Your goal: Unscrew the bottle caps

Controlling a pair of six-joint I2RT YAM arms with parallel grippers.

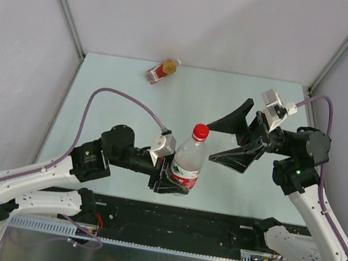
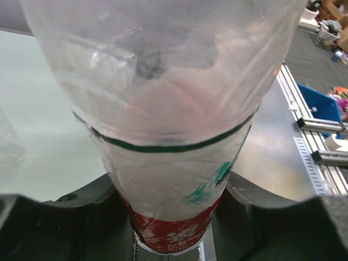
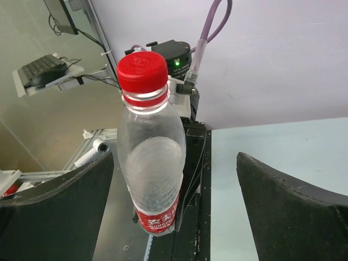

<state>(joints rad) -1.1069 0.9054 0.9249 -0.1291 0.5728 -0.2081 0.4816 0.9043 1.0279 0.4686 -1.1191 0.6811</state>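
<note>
Only one gripper holds a bottle. The left gripper (image 1: 174,182) is clamped tight around the lower, labelled part of the clear bottle (image 1: 187,162); in the left wrist view its dark fingers (image 2: 81,217) press both sides of the red-and-white label and the bottle wall fills the frame. The right gripper (image 1: 212,141) holds nothing, with its jaws spread wide.

The bottle stands with its long axis upright, near the front edge of the desk (image 1: 114,88) between the two arms. Its red cap (image 1: 200,132) is on top, with a gap between it and the ring beneath, so it looks partly unscrewed.

The relation that matters is that the cap lies just left of the right gripper's fingertips, at about their height, and apart from them. In the right wrist view the cap (image 3: 142,70) sits left of the midline between the fingers, closer to the left one. I judge that the right gripper must shift left and close across the cap with its twist axis along the bottle.

Another bottle, the amber-filled one (image 1: 162,71), lies on its side at the far edge, well apart. A clear shape (image 2: 8,147) may be a third, though it is too cropped to say
</note>
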